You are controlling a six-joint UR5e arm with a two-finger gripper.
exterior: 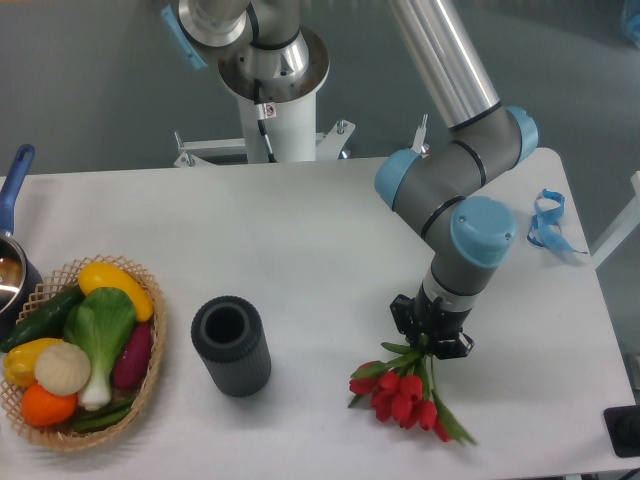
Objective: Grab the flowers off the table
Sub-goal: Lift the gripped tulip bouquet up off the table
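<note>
Clamping flowers (405,395), gripper (431,340), white table (300,250)

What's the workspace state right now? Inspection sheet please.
Surface: white table, flat.
Job's things: flowers, red tulips, blooms toward the near edge, stems running up into the gripper.
Clutter: wicker basket of vegetables at left; dark ribbed cylinder, open end visible; pot with blue handle at left edge; blue strap at right.
Grippers: gripper over the stems, jaws look closed on them.
Cables: thin cable on the white robot pedestal.
Surroundings: grey floor; dark object at bottom right corner, unclear.
</note>
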